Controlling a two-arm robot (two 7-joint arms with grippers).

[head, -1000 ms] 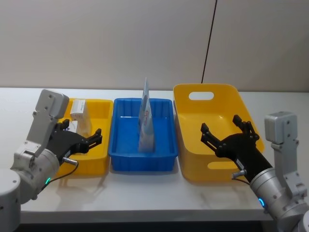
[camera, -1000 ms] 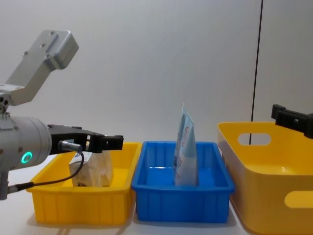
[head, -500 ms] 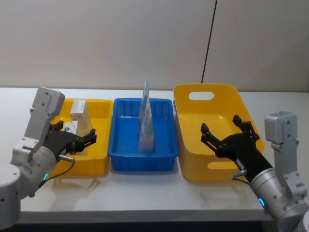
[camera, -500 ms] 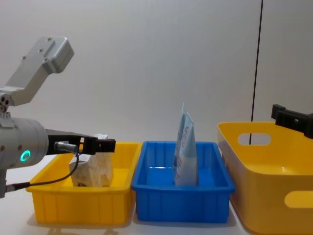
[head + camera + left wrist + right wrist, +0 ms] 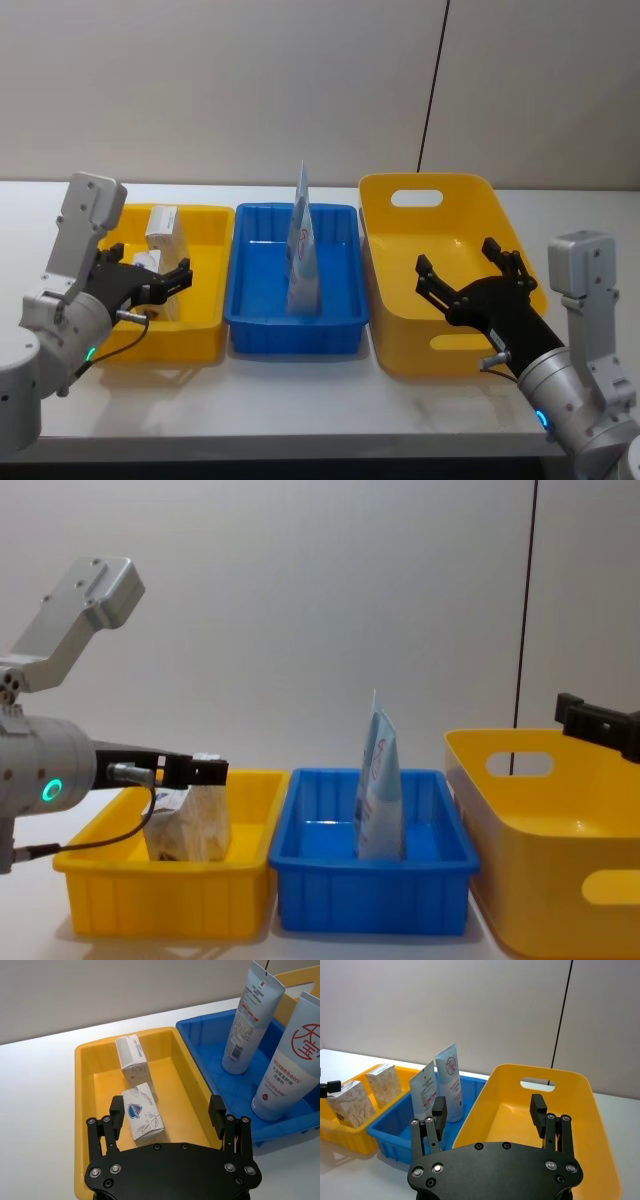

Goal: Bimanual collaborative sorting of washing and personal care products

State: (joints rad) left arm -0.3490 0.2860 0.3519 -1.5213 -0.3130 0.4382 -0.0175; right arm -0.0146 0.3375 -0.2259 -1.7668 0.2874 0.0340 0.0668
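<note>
On the white counter, three bins in a row: small yellow bin on the left, blue bin in the middle, large yellow bin on the right.

In the small yellow bin, a pale grey carton with leaf outlines, and just beside it on the far side a small tan mottled carton.

In the blue bin, two pale blue tubes, standing cap-down, close together.

Left gripper: fingers spread wide, holding nothing, over the near part of the small yellow bin, above the grey carton.

Right gripper: fingers also spread, empty, over the near half of the large yellow bin.
</note>
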